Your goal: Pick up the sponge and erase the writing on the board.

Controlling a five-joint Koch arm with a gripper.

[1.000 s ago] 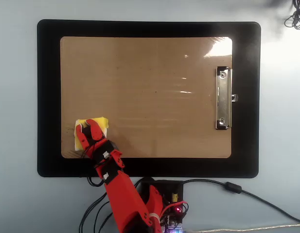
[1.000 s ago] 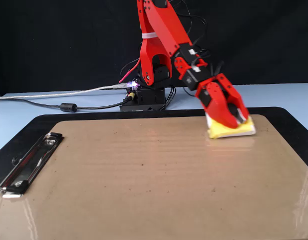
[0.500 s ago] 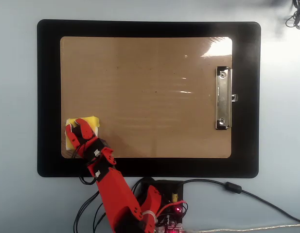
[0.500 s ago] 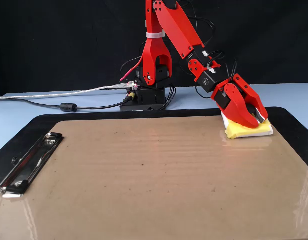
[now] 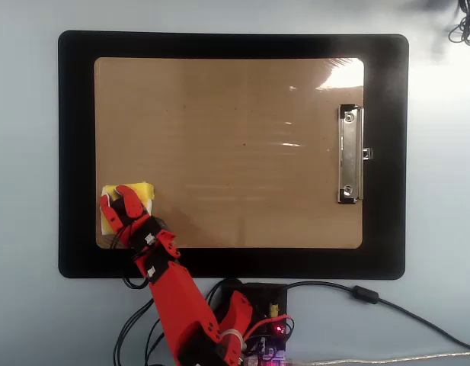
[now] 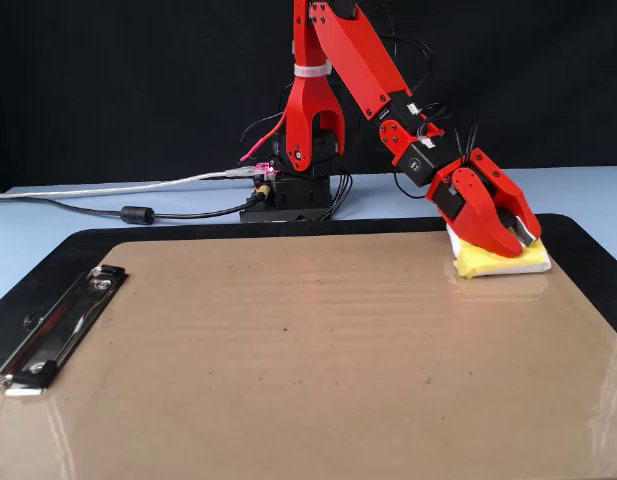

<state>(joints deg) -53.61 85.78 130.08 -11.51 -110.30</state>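
Jaws around one sponge (image 5: 140, 191)

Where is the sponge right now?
In the overhead view the sponge sits at the board's lower-left corner, under the end effector, far from the metal clip at the right edge.
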